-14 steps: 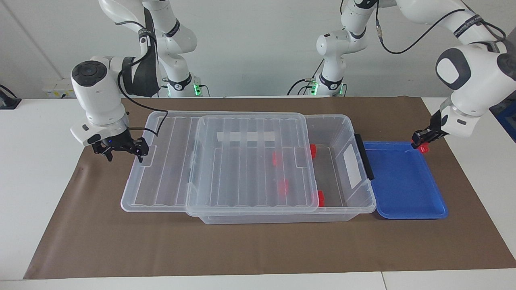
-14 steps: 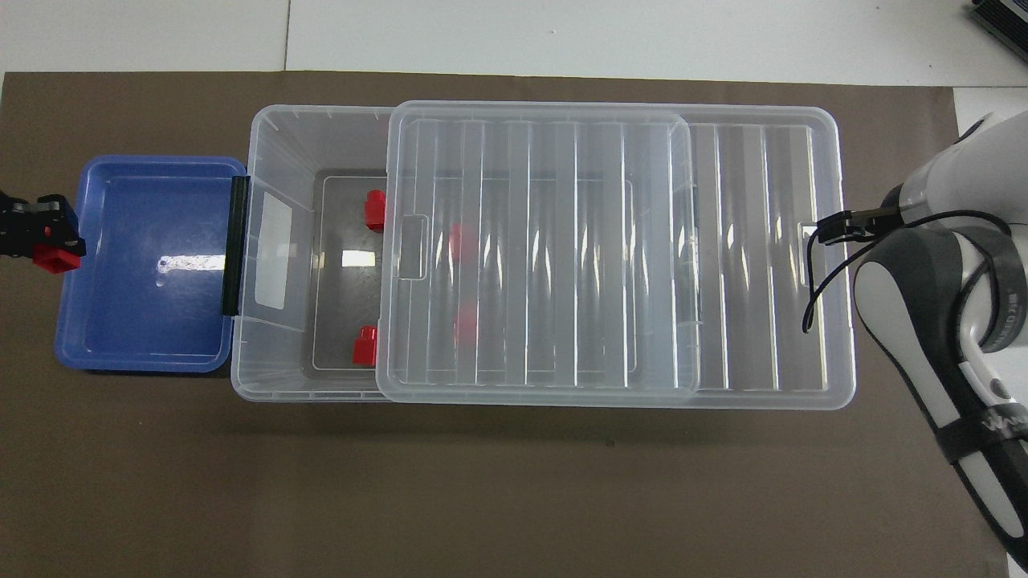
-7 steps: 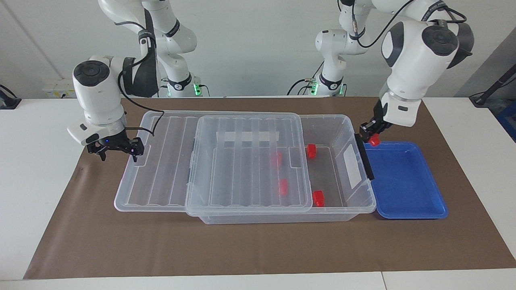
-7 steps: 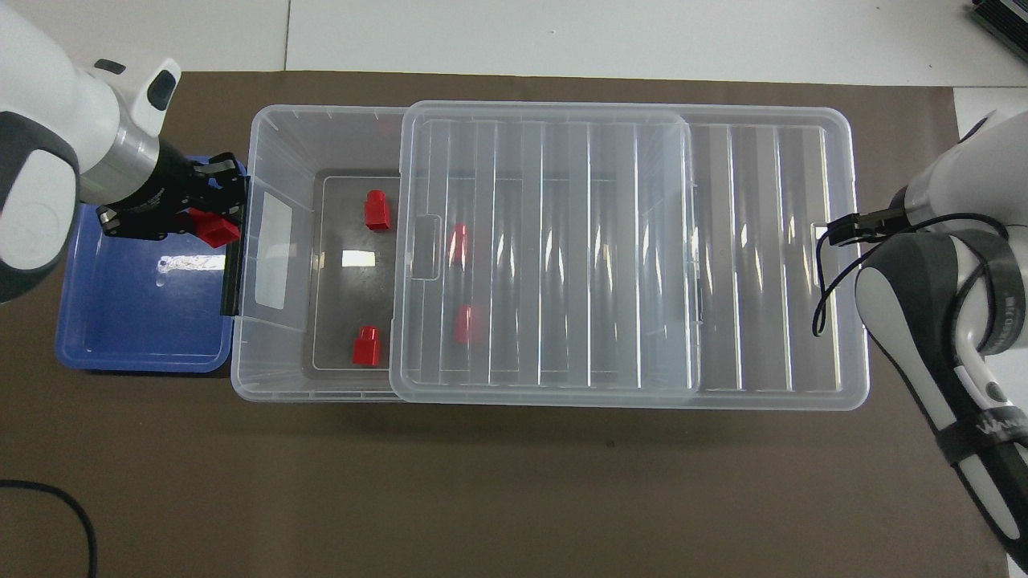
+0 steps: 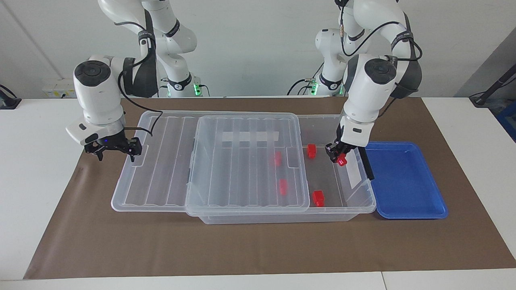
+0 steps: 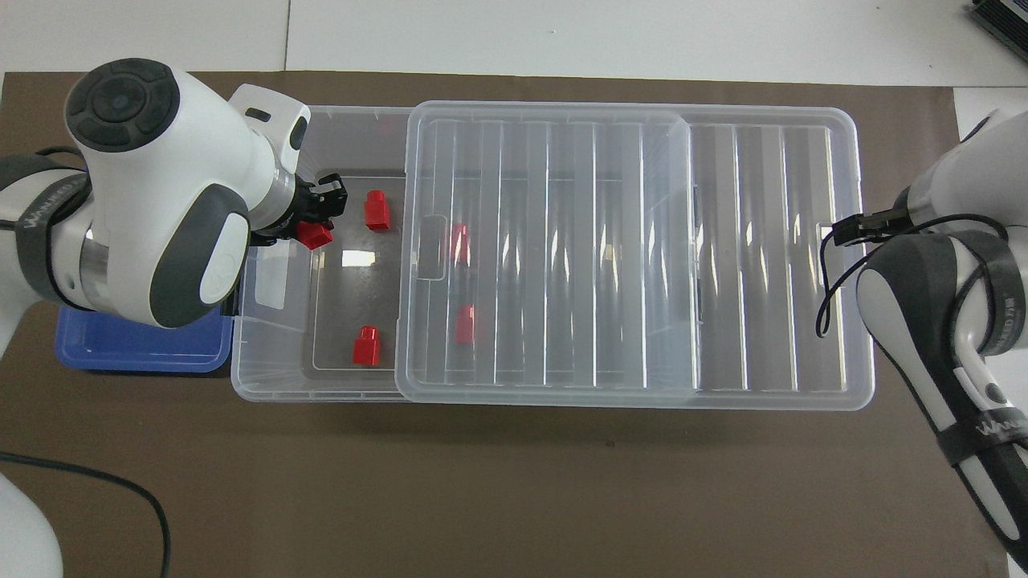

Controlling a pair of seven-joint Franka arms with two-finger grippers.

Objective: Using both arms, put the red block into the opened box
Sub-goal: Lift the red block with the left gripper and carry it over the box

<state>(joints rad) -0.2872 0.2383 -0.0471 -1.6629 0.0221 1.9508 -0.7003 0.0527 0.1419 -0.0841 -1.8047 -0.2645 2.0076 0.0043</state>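
Red block (image 5: 342, 161) pinched in left gripper (image 5: 338, 156), fingers closed on it, over open end of box (image 5: 365, 201). Judged light, rigid, smooth; grip flat sides. Slid-back lid (image 5: 246, 161) covers the rest; four blocks inside. Right gripper (image 5: 115, 148) at lid edge, fully spread. Blue tray (image 5: 407, 181) alongside.

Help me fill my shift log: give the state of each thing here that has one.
Large clear plastic box: open at the left arm's end.
Ribbed clear lid: partly off, overhanging toward the right arm's end.
Left pincer: shut on small red block, over the box's opening.
Right pincer: open, at the lid's end.
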